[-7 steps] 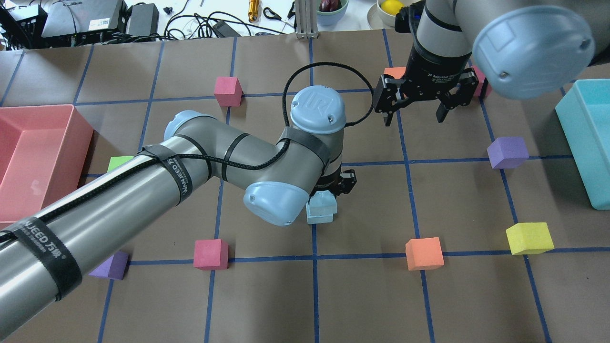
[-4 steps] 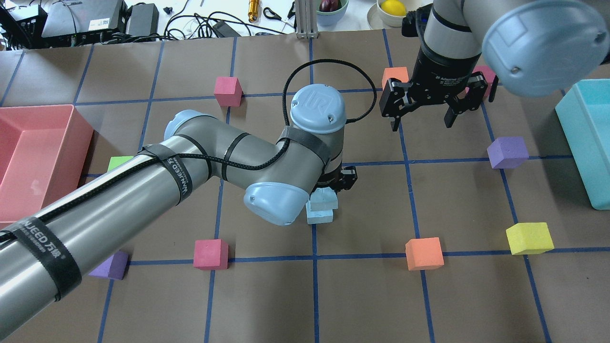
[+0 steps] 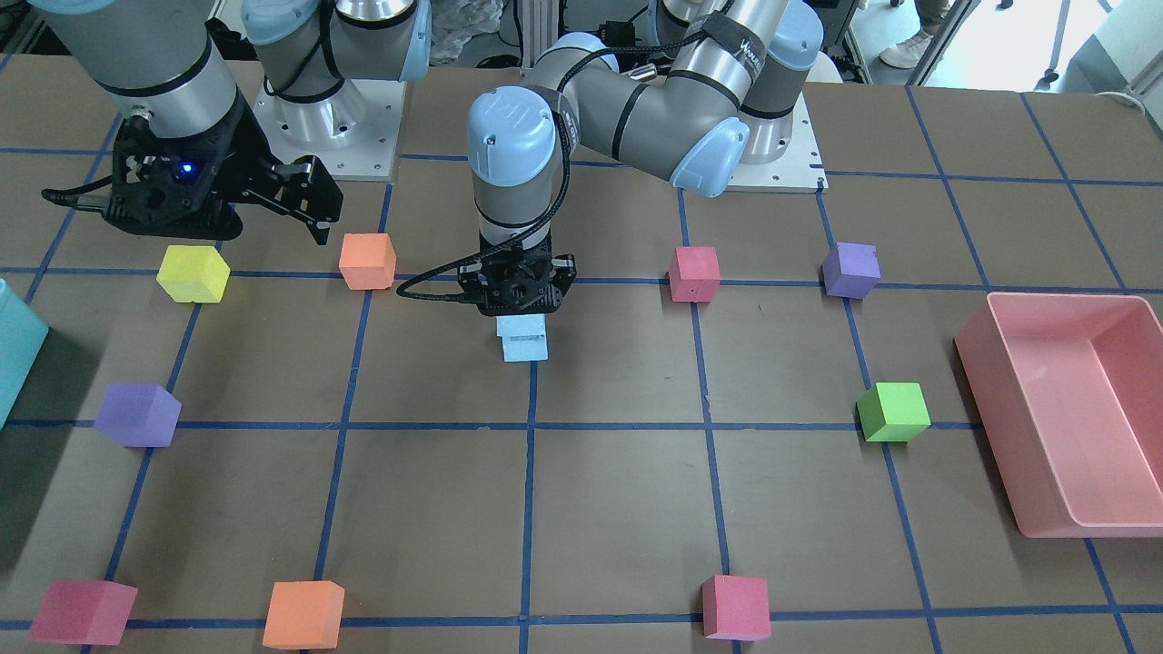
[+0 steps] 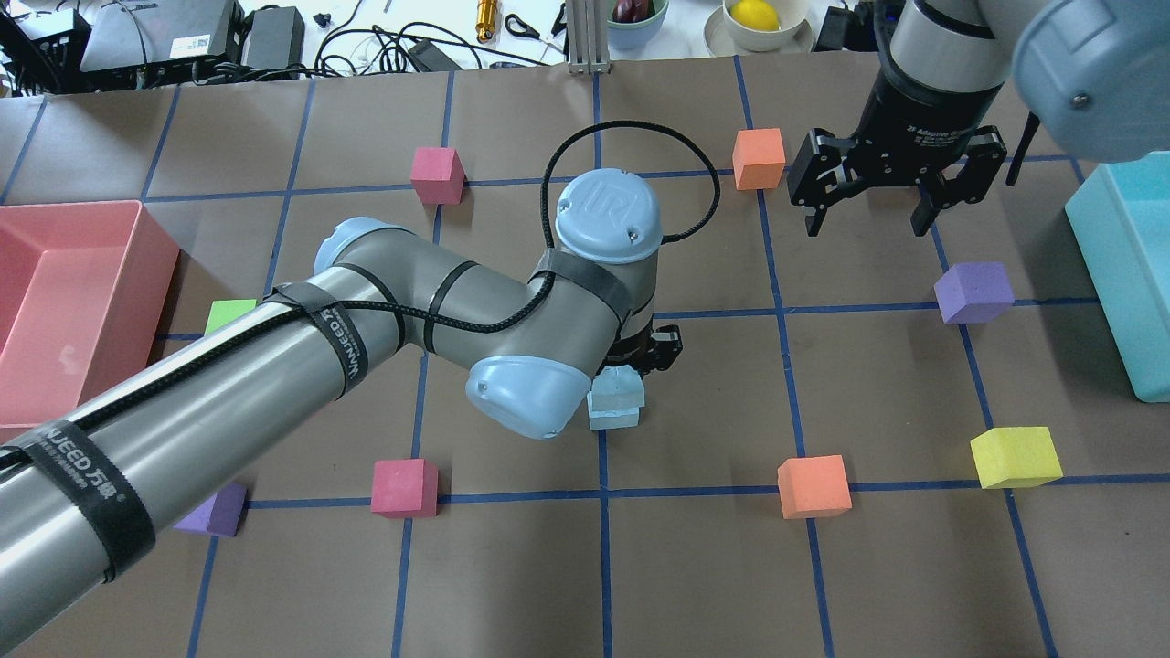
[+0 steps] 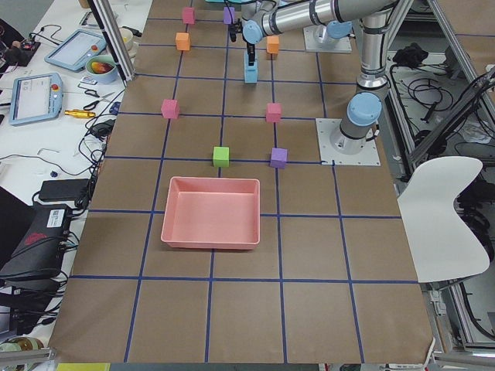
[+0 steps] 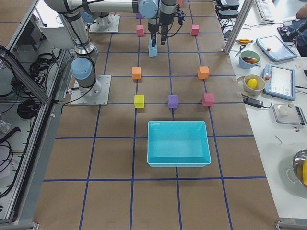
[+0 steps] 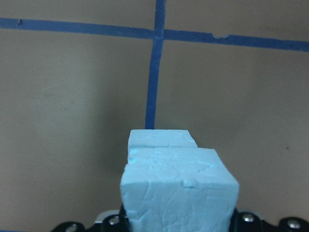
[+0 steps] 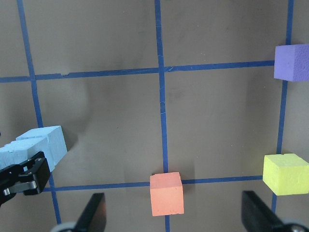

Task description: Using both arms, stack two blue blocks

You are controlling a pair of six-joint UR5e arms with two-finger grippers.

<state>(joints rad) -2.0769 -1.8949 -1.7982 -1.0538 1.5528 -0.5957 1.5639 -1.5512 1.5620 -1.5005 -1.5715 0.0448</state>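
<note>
Two pale blue blocks sit one above the other near the table's middle: the upper block [image 4: 618,387] [image 3: 521,326] over the lower block [image 4: 613,418] [image 3: 526,349], slightly offset. My left gripper [image 4: 640,358] [image 3: 516,292] points straight down and is shut on the upper block. In the left wrist view the upper block [image 7: 181,193] fills the bottom and the lower block [image 7: 161,138] peeks out behind it. My right gripper [image 4: 866,217] is open and empty, above the table at the far right. The stack also shows in the right wrist view [image 8: 41,145].
A pink bin [image 4: 155,238] stands at the left and a teal bin [image 4: 1097,247] at the right. Loose cubes lie around: orange [image 4: 813,486] [image 4: 759,157], purple [image 4: 973,291], yellow [image 4: 1015,455], pink [image 4: 437,174] [image 4: 404,486], green [image 4: 228,315].
My right arm has moved right, its gripper still open. The left gripper and the blue blocks have barely moved.
</note>
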